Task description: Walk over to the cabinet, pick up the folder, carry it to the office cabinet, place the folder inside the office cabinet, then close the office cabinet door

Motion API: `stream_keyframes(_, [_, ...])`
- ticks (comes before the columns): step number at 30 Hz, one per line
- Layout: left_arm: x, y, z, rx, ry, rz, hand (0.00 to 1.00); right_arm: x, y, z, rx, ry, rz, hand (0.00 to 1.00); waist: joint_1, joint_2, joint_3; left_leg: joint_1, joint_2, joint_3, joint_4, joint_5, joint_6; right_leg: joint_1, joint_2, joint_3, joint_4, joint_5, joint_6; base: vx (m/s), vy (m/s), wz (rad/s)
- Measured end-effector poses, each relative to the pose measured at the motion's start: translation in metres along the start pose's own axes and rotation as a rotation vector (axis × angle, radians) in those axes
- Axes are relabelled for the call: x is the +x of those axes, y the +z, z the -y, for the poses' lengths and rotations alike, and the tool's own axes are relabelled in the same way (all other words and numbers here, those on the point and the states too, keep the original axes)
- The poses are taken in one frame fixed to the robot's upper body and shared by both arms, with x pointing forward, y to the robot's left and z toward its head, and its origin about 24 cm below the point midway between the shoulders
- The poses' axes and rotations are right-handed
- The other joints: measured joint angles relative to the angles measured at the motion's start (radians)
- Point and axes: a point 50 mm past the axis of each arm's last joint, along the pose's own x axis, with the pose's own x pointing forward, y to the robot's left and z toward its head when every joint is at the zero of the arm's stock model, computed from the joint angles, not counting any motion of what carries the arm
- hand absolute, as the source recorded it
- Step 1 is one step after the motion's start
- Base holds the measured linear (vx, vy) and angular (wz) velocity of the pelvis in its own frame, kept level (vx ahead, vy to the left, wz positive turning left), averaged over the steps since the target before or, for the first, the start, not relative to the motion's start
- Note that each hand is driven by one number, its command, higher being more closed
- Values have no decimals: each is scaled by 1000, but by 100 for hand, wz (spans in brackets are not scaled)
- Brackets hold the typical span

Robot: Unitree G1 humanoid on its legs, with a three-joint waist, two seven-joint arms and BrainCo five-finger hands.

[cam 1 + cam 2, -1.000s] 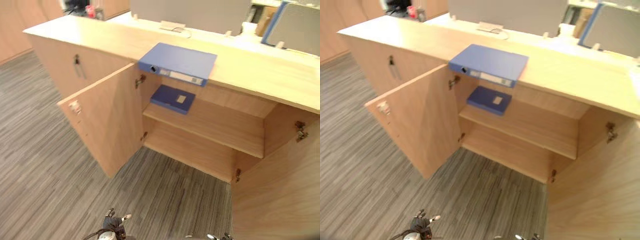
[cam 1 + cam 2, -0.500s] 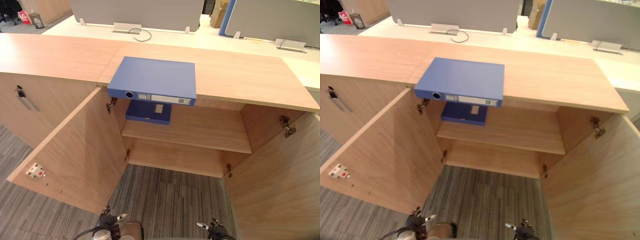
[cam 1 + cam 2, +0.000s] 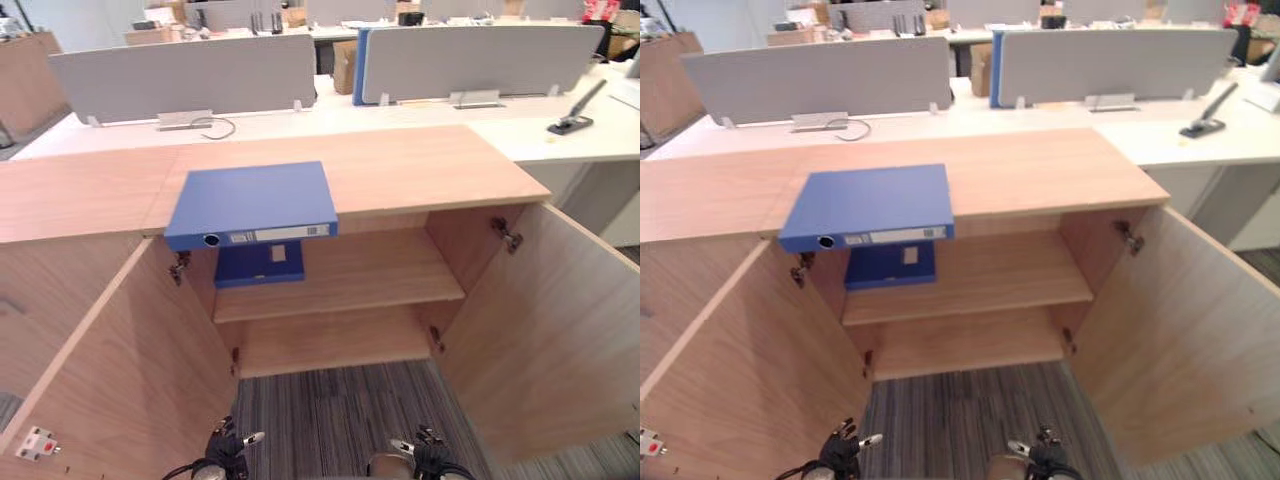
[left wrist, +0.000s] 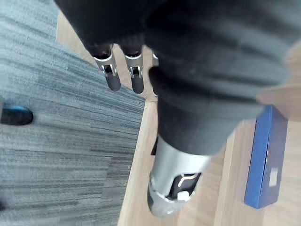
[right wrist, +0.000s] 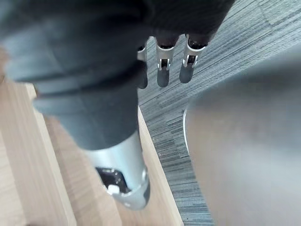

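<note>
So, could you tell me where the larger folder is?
Left eye view: the larger folder lies flat on the cabinet top, left of centre, above a smaller folder on the shelf.

Left robot hand [image 3: 224,452] and right robot hand [image 3: 426,456] hang low, fingers [image 4: 114,78] relaxed, holding nothing.

I see the cabinet [image 3: 420,165] as light wood-look laminate, smooth and matt; folder [image 3: 250,200] cover smooth blue, looks plastic; carpet [image 3: 330,420] grey, rough striped weave; screens [image 3: 180,75] grey cloth; hinges [image 3: 505,235] dull metal.
</note>
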Motion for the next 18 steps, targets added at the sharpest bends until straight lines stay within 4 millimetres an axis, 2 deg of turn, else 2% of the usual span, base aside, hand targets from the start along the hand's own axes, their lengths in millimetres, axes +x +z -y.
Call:
stream_keyframes(1, [0, 1, 0, -23, 0, 3, 0, 0, -2, 0, 0, 1, -7, 0, -1, -7, 1, -4, 1, -14, 5, 3, -15, 22, 10, 1, -106, 8, 1, 172, -219, 75])
stream_keyframes(2, [1, -1, 5, -85, -12, -7, 0, 0, 0, 2, 6, -4, -5, 0, -4, 8, 7, -12, 22, -49, 16, -2, -36, 77, 33, -34, -191, 28, 11, 132, -160, 56])
stream_keyframes(4, [0, -6, 14, -159, -44, -24, 0, 0, 0, 3, 0, -7, -6, 0, -1, 36, 1, -3, 75, -81, -15, 2, -55, 118, 78, -84, -267, 41, -6, 161, -244, 47])
stream_keyframes(7, [-1, -8, 20, -290, -54, -31, 0, 1, -3, 0, -56, 10, -29, 0, 3, 40, -19, 4, 130, -106, -52, 9, -75, 181, 130, -138, -370, 72, -31, 127, -198, 31])
stream_keyframes(9, [-1, -10, 26, -336, -77, -42, 0, 0, -6, -1, -62, 13, -43, 0, 3, 39, -31, 4, 146, -129, -61, 8, -81, 221, 148, -166, -439, 92, -33, 112, -95, 37])
stream_keyframes(11, [-1, -7, 30, -353, -101, -33, 0, 0, -10, 0, -62, 11, -62, 0, 6, 38, -39, 2, 150, -145, -68, 5, -85, 253, 153, -185, -496, 108, -31, 85, -3, 32])
stream_keyframes(15, [-4, 1, 25, -356, -127, 16, 0, -1, -14, 2, -64, 6, -81, 0, 14, 33, -57, -14, 135, -163, -77, 4, -85, 266, 146, -195, -546, 121, -19, 86, 55, 15])
stream_keyframes(18, [-7, 27, 25, -330, -165, 133, 0, -1, -16, 1, -67, 7, -90, 0, 22, 24, -58, -15, 116, -172, -77, 5, -85, 284, 130, -207, -570, 126, -11, 56, 65, 15])
